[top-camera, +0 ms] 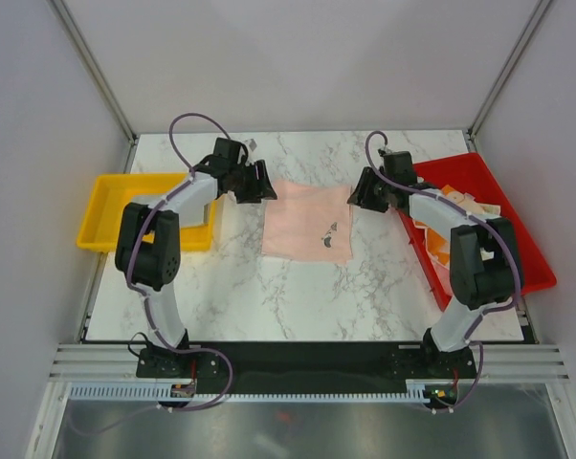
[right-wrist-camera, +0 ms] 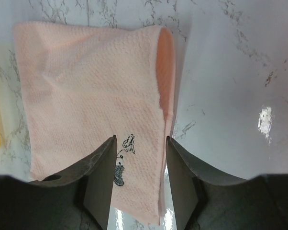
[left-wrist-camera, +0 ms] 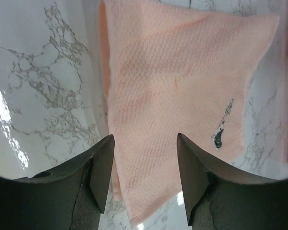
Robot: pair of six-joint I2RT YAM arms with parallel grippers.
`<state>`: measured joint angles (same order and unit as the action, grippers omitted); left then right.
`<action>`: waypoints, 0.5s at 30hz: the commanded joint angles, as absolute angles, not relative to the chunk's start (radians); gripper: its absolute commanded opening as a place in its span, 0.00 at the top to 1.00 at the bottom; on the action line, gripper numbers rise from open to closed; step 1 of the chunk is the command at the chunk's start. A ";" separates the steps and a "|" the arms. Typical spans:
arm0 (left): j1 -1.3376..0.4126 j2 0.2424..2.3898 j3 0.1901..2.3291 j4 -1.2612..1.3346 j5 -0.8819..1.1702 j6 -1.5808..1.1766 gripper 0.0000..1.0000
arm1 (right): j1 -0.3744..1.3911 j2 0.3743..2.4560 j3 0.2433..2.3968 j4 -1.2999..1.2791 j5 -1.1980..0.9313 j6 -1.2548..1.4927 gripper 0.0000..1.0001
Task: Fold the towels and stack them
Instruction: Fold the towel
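- Pink towel (top-camera: 305, 218) lies flat mid-desk (top-camera: 221, 287), between the two arms. It's folded: doubled layers show along the edge in both wrist views.
- Small dark print (top-camera: 330, 233) sits near the towel's near-right corner.
- Left end effector (top-camera: 264, 184) is at the towel's far-left corner. Jaws are apart with nothing between the pads. In the left wrist view, the towel (left-wrist-camera: 182, 86) is under the end effector (left-wrist-camera: 144, 179) and the fabric is visible through the gap.
- Right end effector (top-camera: 357, 196) is at the towel's far-right edge. It's also open and gripping nothing. In the right wrist view, the towel (right-wrist-camera: 86, 86) is below the end effector (right-wrist-camera: 141, 182) and the folded edge runs through the gap.
- Neither set of fingertips touches the cloth.
- Red bin (top-camera: 518, 249) on the right holds orange-and-white towels (top-camera: 451, 215) in a loose heap.
- Yellow bin (top-camera: 101, 225) sits at the left desk edge.
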<state>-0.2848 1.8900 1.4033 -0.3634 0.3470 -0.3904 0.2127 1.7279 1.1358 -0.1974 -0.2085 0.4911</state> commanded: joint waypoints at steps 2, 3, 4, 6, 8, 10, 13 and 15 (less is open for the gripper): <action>-0.273 1.992 1.535 -0.301 0.371 -0.393 0.39 | 0.215 1.787 1.187 -0.126 -0.278 0.462 0.48; -0.273 2.038 1.566 -0.299 0.367 -0.382 0.39 | 0.215 1.802 1.207 -0.115 -0.297 0.454 0.48; -0.273 2.063 1.594 -0.301 0.364 -0.373 0.40 | 0.215 1.816 1.219 -0.106 -0.308 0.433 0.48; -0.273 2.110 1.672 -0.304 0.356 -0.350 0.41 | 0.215 1.861 1.250 -0.086 -0.319 0.420 0.48; -0.272 2.173 1.733 -0.305 0.368 -0.331 0.43 | 0.215 1.902 1.270 -0.071 -0.324 0.407 0.48; -0.272 2.224 1.770 -0.305 0.388 -0.325 0.45 | 0.212 1.925 1.304 -0.064 -0.327 0.400 0.49; -0.271 2.261 1.816 -0.310 0.388 -0.321 0.47 | 0.212 1.962 1.336 -0.055 -0.307 0.384 0.49; -0.268 2.289 1.844 -0.327 0.390 -0.311 0.47 | 0.207 1.986 1.356 -0.055 -0.301 0.377 0.49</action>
